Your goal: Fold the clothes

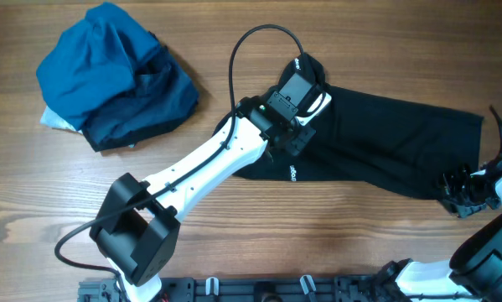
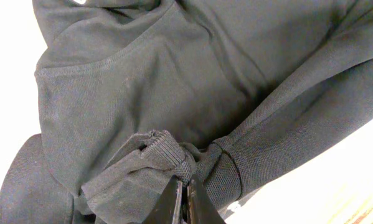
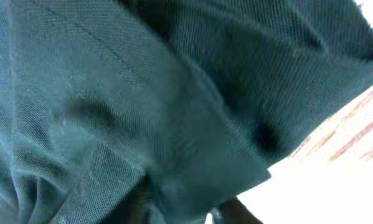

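**Item count**
- Clothes: one black shirt [image 1: 393, 143]. It lies on the counter [image 1: 259, 243], running from the centre to the right edge. Small white lettering [image 1: 291, 174] shows on its near edge.
- Other garments: one bundle [image 1: 112, 71], bright blue over navy, at the far left of the counter and well apart from the shirt.
- Arms: two, with one end effector each.

**End effector state**
- Left end effector [image 2: 185, 190]: fingers closed together, pinching a bunched, ribbed edge of the black shirt at the shirt's left end.
- Right end effector [image 1: 462, 195]: sits at the shirt's near right corner. It is partly open, but it cannot be told whether it is gripping cloth.

**Hidden or unclear**
- The left arm [image 1: 209, 164] and its wrist cover part of the shirt's left end in the overhead view.
- Dark cloth fills nearly the whole right wrist view, and the fingers appear only as blurred dark shapes at the bottom edge.
- The right arm is cut off by the picture edge.
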Robot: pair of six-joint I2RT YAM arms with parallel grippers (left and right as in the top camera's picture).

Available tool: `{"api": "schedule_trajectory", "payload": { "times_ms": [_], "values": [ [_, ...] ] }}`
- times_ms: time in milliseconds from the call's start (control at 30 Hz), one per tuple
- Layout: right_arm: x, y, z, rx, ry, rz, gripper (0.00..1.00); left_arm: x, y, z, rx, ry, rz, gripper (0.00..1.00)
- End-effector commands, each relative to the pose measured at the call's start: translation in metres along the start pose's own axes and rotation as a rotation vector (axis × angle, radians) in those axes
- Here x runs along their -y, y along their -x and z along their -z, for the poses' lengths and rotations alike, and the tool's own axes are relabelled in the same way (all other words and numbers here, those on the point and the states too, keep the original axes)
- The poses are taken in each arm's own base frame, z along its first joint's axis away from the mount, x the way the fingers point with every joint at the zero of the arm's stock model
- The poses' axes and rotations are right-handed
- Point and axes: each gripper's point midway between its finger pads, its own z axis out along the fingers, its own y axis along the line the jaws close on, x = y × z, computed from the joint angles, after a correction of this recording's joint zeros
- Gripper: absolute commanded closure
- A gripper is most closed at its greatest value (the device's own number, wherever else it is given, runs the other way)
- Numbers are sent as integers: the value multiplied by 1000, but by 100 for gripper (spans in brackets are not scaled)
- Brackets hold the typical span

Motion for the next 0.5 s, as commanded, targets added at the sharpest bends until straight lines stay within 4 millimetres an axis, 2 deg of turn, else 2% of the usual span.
{"api": "schedule_trajectory", "payload": {
  "times_ms": [0,67,167,233,333,400,467],
  "values": [
    [-11,-2,3,-27,49,14,68,-2,4,4,13,12,-4,96],
    [-17,-3,11,-41,70,49,45,-2,4,4,12,12,-4,96],
    [-15,3,30,-23,21,63,33,-2,4,4,12,13,-4,96],
    [-15,9,33,2,17,62,38,-2,4,4,12,12,-4,96],
    [-16,16,32,30,15,63,54,-2,4,4,12,12,-4,96],
    [-13,15,31,28,0,56,55,-2,4,4,10,12,-4,96],
    [-7,10,26,15,-15,47,47,-2,3,4,10,13,-4,96]
  ]
}}
